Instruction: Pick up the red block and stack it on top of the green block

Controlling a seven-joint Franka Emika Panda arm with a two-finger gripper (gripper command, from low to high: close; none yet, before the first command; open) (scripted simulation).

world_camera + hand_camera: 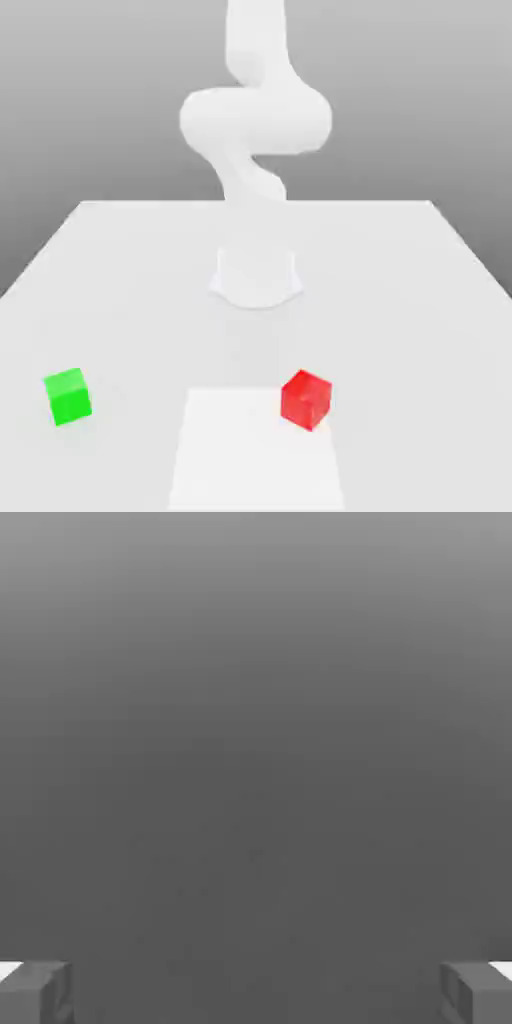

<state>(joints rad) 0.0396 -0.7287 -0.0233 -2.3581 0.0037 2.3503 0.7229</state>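
**Ana:** Gripper (256,992) first, then: in the hand view we see its two grey fingertips (35,992) spread to the opposite lower corners of the frame, jaws as wide as they go, and nothing between them but flat grey background. We're holding nothing.

**Ben:** Agreed, an empty hand. And in the exterior view we've got the white arm (255,120) rising from its base in the centre of the frame, folded up high in the upper middle.

**Ana:** So where's our target? The red block (305,399) sits in the lower right of centre, right at the upper right corner of that paler square patch (255,450) on the table (120,260).

**Ben:** And the green block (67,396) is down in the lower left, well apart from the red one, at about the same height in the frame.

**Ana:** So the relation we care about: the red block lies below the arm in this picture, toward the near edge and slightly to the exterior view's right. We judge the hand has to come down and forward to it.

**Ben:** Long axis? None; it's a cube, though it sits turned, one corner edge facing us. We'd guess the fingers want to square up to its faces.

**Ana:** Any writing or labels?

**Ben:** None we can read. Plain faces on both blocks.
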